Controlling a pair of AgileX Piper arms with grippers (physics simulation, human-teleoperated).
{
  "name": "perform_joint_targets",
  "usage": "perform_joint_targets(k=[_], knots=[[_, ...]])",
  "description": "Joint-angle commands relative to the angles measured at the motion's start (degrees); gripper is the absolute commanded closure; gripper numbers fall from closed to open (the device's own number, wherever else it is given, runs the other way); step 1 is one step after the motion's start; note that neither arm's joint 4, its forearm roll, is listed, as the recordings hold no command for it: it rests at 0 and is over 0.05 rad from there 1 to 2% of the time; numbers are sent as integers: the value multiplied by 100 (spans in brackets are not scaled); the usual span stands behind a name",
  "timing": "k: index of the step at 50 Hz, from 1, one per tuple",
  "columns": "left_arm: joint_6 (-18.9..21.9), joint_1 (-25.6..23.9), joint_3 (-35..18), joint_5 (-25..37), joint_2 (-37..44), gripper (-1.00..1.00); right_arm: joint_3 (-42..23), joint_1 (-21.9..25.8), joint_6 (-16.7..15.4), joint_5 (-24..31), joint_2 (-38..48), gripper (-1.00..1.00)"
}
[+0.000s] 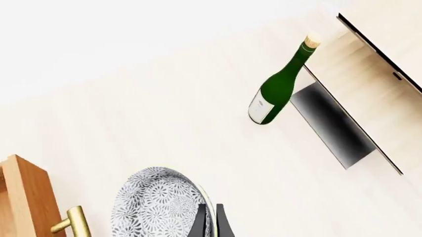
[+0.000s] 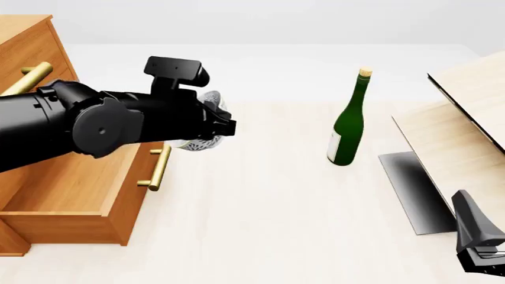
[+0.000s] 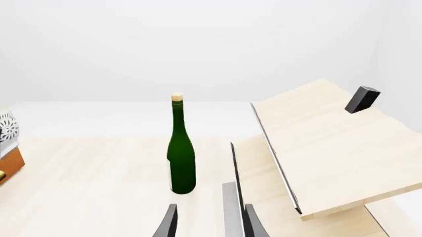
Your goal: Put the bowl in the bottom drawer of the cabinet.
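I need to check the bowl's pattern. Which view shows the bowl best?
The left wrist view: the bowl is close up, pattern clear. In the front view the left arm hides most of it; the right wrist view shows only a sliver at the edge.

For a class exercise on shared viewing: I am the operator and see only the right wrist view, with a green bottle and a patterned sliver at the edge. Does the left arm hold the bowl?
Observer: Yes. In the left wrist view the left gripper has its jaws shut on the rim of the bowl.
Operator: Is the bottom drawer open?
Observer: Yes. The front view shows the bottom drawer pulled out from the cabinet.
Operator: Is the bowl over it yet?
Observer: It seems not. In the front view the bowl hangs in the air by the brass handle, just outside the drawer's front.
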Motion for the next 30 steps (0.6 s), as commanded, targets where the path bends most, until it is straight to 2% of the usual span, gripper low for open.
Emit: perform_joint_targets(k=[1,12,30], knots=[[39,178,135,-21,-242,100,0,0,0,0,0,-100],[72,351,188,-16,-352,100,0,0,0,0,-1,-100],[141,960,520,46,-864,100,0,0,0,0,0,-100]])
